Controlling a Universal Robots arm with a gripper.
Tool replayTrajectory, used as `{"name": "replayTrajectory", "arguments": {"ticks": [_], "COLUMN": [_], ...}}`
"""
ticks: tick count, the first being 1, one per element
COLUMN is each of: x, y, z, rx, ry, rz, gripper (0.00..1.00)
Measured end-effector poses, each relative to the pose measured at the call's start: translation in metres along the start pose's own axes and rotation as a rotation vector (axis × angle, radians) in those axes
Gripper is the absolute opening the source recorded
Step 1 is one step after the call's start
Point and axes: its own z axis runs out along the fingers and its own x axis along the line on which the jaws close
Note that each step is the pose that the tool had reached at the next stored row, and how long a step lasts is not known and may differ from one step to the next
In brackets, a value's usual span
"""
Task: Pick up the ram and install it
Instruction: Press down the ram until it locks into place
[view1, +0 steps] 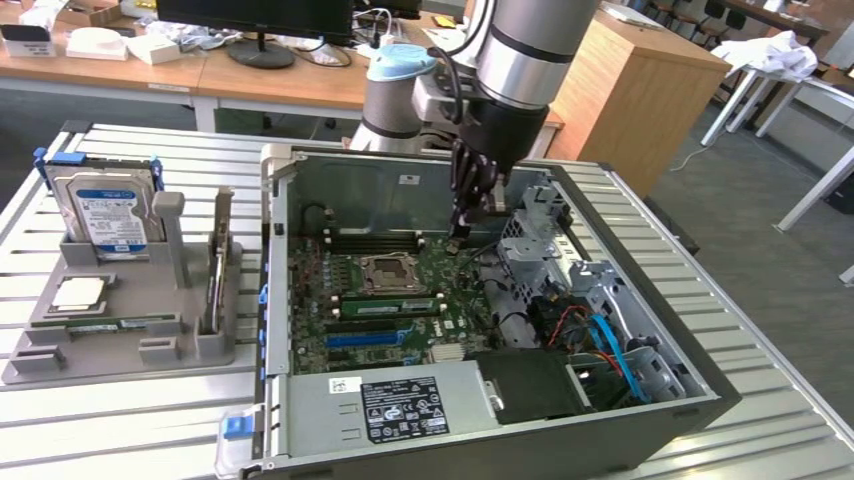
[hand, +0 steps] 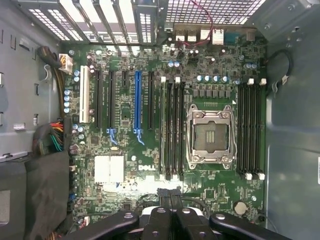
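The ram (view1: 390, 303) stands on edge in a motherboard slot just on the near side of the empty processor socket (view1: 380, 270), while the gripper (view1: 466, 228), its fingers (hand: 164, 196) pressed together on nothing visible, hangs above the board to the socket's right. It sits close to the metal cage (view1: 534, 235) on the exterior view's right, with open board toward the ram. On the counter (view1: 120, 410), at the exterior view's left, a grey holder (view1: 80, 350) carries an upright hard drive (view1: 104, 215) and a square silver chip (view1: 78, 292).
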Motion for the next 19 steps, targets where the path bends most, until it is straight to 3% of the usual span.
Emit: {"name": "replayTrajectory", "arguments": {"ticks": [19], "x": [0.001], "y": [-0.0004], "z": [0.0248], "rx": [0.0], "ry": [0.0], "rz": [0.0], "gripper": [0.1]}}
